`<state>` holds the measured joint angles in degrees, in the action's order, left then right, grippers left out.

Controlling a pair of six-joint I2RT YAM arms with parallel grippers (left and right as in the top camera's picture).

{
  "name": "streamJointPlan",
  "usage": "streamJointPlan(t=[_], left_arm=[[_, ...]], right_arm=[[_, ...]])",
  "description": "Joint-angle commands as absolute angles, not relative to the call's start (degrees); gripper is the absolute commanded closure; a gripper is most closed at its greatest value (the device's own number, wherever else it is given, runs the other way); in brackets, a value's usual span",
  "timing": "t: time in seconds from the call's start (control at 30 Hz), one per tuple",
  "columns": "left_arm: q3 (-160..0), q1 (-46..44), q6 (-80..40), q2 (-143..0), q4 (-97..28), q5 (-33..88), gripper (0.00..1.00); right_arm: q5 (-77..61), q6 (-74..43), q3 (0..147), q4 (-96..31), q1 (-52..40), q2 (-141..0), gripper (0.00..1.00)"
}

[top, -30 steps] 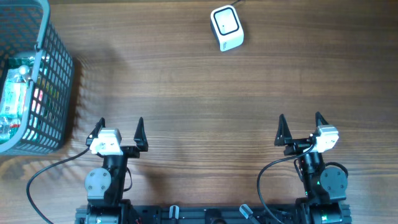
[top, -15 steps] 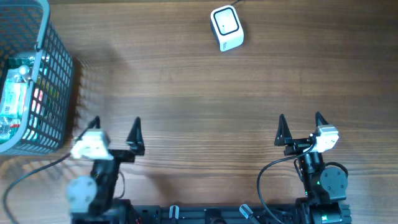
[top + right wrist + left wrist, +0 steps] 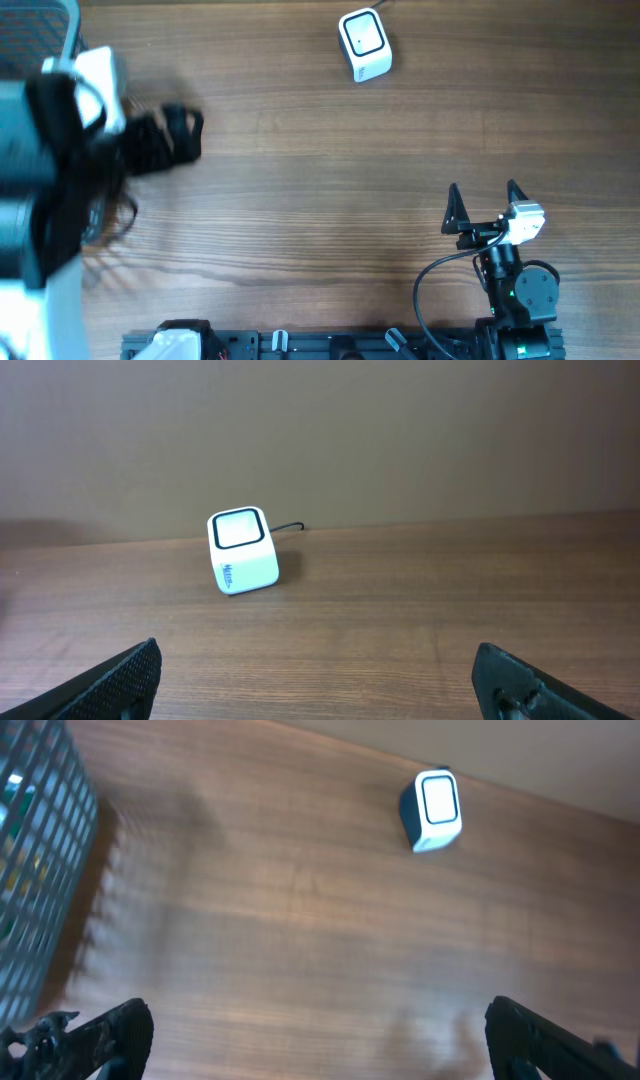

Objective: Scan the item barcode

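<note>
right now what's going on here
The left end effector hangs high on the basket side of the table, open and empty. The right end effector sits low near the front edge, also open and holding nothing. The scanner stands untouched at the far side. No item is out of the basket yet, so nothing has been scanned.
</note>
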<state>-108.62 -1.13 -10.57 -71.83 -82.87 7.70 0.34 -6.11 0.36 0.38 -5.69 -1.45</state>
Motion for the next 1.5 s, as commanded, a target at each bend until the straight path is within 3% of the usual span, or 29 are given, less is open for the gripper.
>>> streamJointPlan(t=[0.0, 0.1, 0.2, 0.43, 0.67, 0.8, 0.9, 1.03, 1.37, 1.47], left_arm=[[-112.0, -1.0, -9.4, -79.6, -77.7, 1.5, 0.0], [-112.0, 2.5, -9.4, -82.2, -67.5, -9.7, 0.0], [-112.0, 9.1, -9.4, -82.3, -59.5, -13.5, 0.0], [-112.0, 27.6, -4.5, -85.8, -55.3, -9.3, 0.0], [-112.0, 37.3, 2.4, -97.2, -60.1, 0.1, 0.0], [-112.0, 39.4, 4.8, -103.2, -60.8, 5.7, 0.08], [-112.0, 39.6, 9.0, -106.9, -61.6, 9.1, 0.22], [-112.0, 39.3, 9.5, -112.3, -61.9, 11.1, 0.26], [-111.2, 38.7, 10.3, -118.2, -62.1, 11.1, 0.24], [-110.8, 38.2, 10.3, -118.5, -61.3, 11.1, 0.29]], right_arm=[[1.3, -5.6, 0.3, 0.5, -5.4, -1.4, 0.0], [1.3, -5.5, 0.3, 0.5, -5.4, -1.4, 0.0], [1.3, -5.6, 0.3, 0.5, -5.4, -1.4, 0.0], [1.3, -5.6, 0.3, 0.5, -5.4, -1.4, 0.0], [1.3, -5.5, 0.3, 0.5, -5.4, -1.4, 0.0], [1.3, -5.5, 0.3, 0.5, -5.4, -1.4, 0.0], [1.3, -5.6, 0.3, 0.5, -5.4, -1.4, 0.0], [1.3, -5.5, 0.3, 0.5, -5.4, -1.4, 0.0], [1.3, -5.6, 0.3, 0.5, -5.4, -1.4, 0.0], [1.3, -5.6, 0.3, 0.5, -5.4, -1.4, 0.0]])
